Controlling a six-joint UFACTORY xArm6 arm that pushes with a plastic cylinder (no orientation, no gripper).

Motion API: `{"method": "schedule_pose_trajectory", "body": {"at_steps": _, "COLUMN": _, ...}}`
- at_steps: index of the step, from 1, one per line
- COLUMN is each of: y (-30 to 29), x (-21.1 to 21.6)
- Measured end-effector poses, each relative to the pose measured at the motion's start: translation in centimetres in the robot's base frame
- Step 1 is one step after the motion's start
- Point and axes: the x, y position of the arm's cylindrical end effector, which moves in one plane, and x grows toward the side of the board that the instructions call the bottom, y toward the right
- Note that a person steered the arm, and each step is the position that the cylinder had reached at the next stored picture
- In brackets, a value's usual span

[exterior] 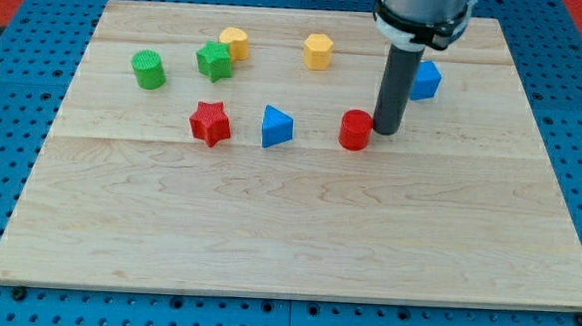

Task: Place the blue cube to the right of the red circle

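The red circle (355, 129) is a short red cylinder a little right of the board's middle. The blue cube (426, 80) sits up and to the right of it, partly hidden behind my rod. My tip (387, 129) rests on the board just right of the red circle, very close to it or touching, and below-left of the blue cube.
A blue triangle (277, 126) and a red star (210, 123) lie left of the red circle. A green star (215, 60), a yellow block (234, 43), a yellow hexagon (318, 52) and a green cylinder (148, 70) lie near the view's top. The wooden board (297, 233) sits on a blue pegboard.
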Motion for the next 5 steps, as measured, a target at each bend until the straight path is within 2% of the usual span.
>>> {"method": "schedule_pose_trajectory", "body": {"at_steps": 2, "y": 1.6, "x": -11.8}}
{"method": "schedule_pose_trajectory", "body": {"at_steps": 3, "y": 5.9, "x": -11.6}}
{"method": "schedule_pose_trajectory", "body": {"at_steps": 4, "y": 1.5, "x": -8.4}}
{"method": "schedule_pose_trajectory", "body": {"at_steps": 5, "y": 3.6, "x": -5.8}}
